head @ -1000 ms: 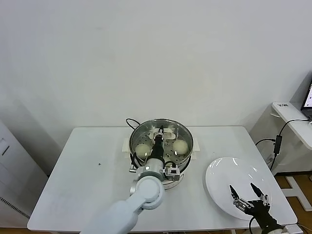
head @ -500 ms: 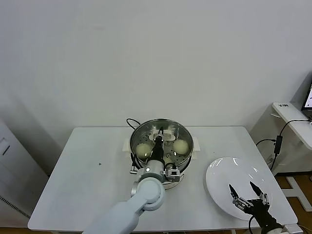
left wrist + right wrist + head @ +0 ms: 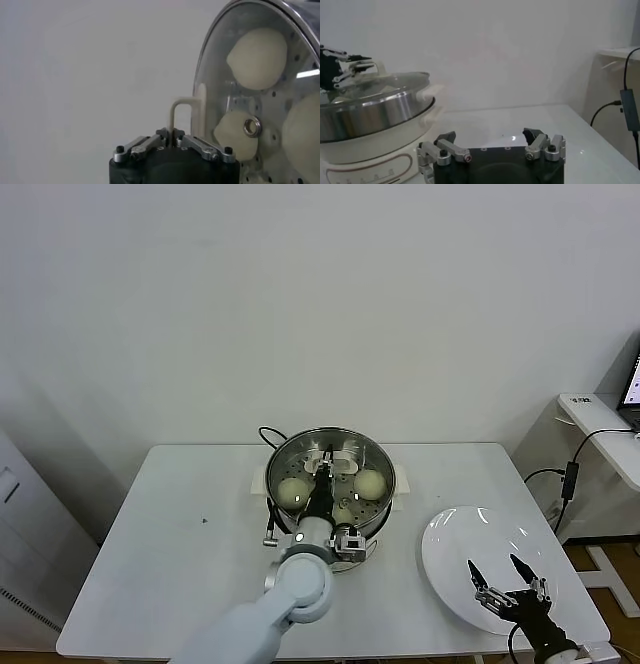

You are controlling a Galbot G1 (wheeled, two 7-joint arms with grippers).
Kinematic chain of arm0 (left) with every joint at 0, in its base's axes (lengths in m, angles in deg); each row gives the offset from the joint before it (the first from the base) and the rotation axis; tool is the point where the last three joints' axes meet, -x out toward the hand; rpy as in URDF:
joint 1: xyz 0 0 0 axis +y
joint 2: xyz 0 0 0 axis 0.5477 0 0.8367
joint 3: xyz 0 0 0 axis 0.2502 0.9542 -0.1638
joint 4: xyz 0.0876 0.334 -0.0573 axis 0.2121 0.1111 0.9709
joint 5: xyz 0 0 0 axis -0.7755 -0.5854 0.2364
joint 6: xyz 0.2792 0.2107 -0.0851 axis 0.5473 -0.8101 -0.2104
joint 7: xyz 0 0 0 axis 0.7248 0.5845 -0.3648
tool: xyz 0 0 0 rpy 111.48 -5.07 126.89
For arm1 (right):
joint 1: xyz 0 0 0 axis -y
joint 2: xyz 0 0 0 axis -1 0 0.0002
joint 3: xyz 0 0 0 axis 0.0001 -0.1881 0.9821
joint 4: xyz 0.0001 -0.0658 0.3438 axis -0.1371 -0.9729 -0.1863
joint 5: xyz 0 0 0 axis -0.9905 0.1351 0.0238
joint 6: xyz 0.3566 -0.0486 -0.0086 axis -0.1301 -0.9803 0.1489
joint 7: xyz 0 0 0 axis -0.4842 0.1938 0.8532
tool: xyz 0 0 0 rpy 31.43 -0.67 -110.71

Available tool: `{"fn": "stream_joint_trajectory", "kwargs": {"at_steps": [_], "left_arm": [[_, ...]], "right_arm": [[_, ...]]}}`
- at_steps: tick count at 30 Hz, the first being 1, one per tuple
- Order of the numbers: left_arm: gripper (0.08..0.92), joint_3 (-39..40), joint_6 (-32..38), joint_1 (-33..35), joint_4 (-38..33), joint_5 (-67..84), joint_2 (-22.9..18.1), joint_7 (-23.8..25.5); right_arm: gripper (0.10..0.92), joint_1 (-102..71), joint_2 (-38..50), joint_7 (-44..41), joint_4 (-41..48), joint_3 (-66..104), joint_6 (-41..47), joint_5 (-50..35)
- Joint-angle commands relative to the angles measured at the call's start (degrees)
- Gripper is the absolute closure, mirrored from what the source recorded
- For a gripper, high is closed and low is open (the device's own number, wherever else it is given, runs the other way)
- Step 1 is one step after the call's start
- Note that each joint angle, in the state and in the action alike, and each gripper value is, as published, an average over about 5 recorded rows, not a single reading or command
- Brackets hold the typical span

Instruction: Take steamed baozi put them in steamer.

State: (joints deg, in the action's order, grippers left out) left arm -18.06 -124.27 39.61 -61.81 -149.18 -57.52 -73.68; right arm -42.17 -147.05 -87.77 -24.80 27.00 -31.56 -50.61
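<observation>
The steamer (image 3: 331,435) stands at the table's middle back, its glass lid (image 3: 260,100) resting on it. Under the glass lie four steamed baozi (image 3: 292,491) (image 3: 369,482) (image 3: 343,512), also seen in the left wrist view (image 3: 257,57) (image 3: 232,137) (image 3: 302,130). My left gripper (image 3: 325,465) reaches over the lid, its jaws (image 3: 173,134) pressed close on either side of the lid's thin white handle (image 3: 182,107). My right gripper (image 3: 500,576) hovers open and holding nothing over the near part of the white plate (image 3: 460,534).
The steamer's black cord (image 3: 268,434) loops behind it. A side table with a cable and a laptop (image 3: 633,389) stands to the right. The right wrist view shows the steamer (image 3: 370,112) with the left gripper (image 3: 355,65) on its lid.
My left arm has drawn back slightly over the steamer while staying at the lid's handle. The right gripper has barely shifted above the plate.
</observation>
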Motion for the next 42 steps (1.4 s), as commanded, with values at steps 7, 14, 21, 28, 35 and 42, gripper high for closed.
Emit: {"fn": "stream_joint_trajectory", "kwargs": {"at_steps": [7, 14, 21, 28, 35, 42], "left_arm": [[0.518, -3.7, -2.8, 5.3, -14.7, 15.5, 4.9, -3.4], [0.301, -7.3, -2.3, 7.6, -19.7, 23.7, 8.0, -5.2], [0.181, -18.0, 15.5, 13.2, -21.3, 34.7, 8.4, -12.9], [0.177, -29.8, 30.4, 17.9, -19.1, 42.9, 6.1, -23.2], [0.177, -40.5, 39.2, 26.2, -19.2, 49.1, 3.5, -22.8], [0.177, -48.4, 46.2, 34.2, -18.6, 57.3, 1.3, -16.7]], "right_arm": [[0.203, 1.6, 1.2, 0.0, 0.8, -1.0, 0.0, -0.1], [0.203, 4.6, 2.9, 2.2, 1.4, -3.1, 0.3, -0.7], [0.203, 11.3, 6.3, 8.1, 1.1, -4.7, 1.5, -4.6], [0.203, 17.5, 7.9, 11.3, 4.4, -7.5, 0.9, -3.5], [0.203, 19.5, 7.3, 11.8, 4.9, -9.8, 1.4, -2.3], [0.203, 19.5, 6.3, 11.4, 5.3, -10.3, 1.2, -1.5]]}}
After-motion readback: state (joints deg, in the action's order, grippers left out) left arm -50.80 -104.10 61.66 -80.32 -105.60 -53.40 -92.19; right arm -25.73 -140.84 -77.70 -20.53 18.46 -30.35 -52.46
